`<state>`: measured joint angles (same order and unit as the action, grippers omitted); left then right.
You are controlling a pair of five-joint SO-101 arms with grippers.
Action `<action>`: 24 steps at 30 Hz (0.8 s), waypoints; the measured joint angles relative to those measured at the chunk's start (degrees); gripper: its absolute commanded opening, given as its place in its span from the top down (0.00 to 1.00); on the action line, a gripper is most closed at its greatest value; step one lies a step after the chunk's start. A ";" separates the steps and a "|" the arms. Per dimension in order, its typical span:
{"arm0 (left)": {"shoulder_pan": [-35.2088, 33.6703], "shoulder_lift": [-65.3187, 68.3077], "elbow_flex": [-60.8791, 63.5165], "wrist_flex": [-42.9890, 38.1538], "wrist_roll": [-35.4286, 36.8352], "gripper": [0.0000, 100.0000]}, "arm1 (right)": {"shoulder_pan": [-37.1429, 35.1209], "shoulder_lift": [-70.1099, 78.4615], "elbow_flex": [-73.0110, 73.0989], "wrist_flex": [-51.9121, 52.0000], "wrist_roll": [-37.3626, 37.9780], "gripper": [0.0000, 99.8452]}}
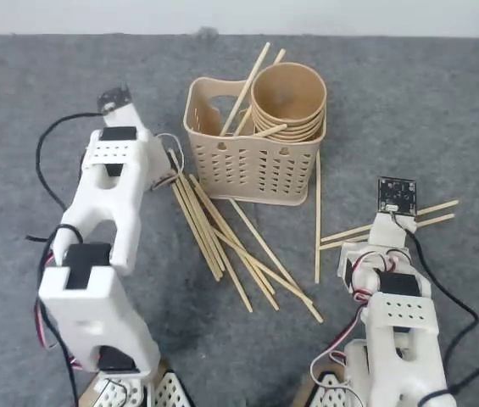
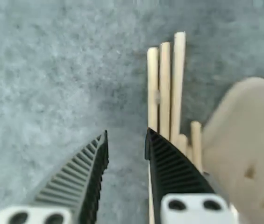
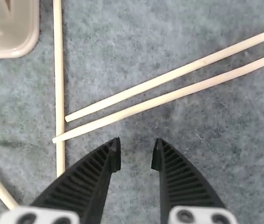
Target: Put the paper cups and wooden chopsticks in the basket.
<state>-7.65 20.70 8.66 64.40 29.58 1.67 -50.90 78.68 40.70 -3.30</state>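
Chopsticks (image 1: 197, 219) lie scattered by the basket (image 1: 247, 170); I hold left gripper (image 2: 126, 134) and right gripper (image 3: 136, 141) parted, empty, above them for pickup.

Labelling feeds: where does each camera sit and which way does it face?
High view: above the table, looking down at beige slotted plastic basket; white left arm and right arm show.
Left wrist view: on that arm, facing pale wooden chopsticks past left end effector.
Right wrist view: likewise, past right end effector.
All share chopsticks.
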 measured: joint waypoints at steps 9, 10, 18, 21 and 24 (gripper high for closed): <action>0.09 6.07 -2.55 -2.29 3.16 0.88 | 0.00 0.00 0.00 0.00 0.00 0.88; 0.09 6.07 -2.81 -2.02 3.16 0.88 | -0.09 0.00 0.00 0.00 0.00 0.88; 0.44 3.52 -4.66 3.16 3.16 0.88 | -0.09 0.00 0.00 0.00 0.00 0.88; 0.62 1.05 -4.66 3.34 3.16 0.88 | -0.09 0.00 0.00 0.00 0.00 0.88; 0.62 0.97 -4.66 3.34 3.16 0.88 | -0.09 0.00 0.00 0.00 0.00 0.88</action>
<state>-7.03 21.67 4.00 67.74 32.75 1.58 -50.90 78.68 40.70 -3.30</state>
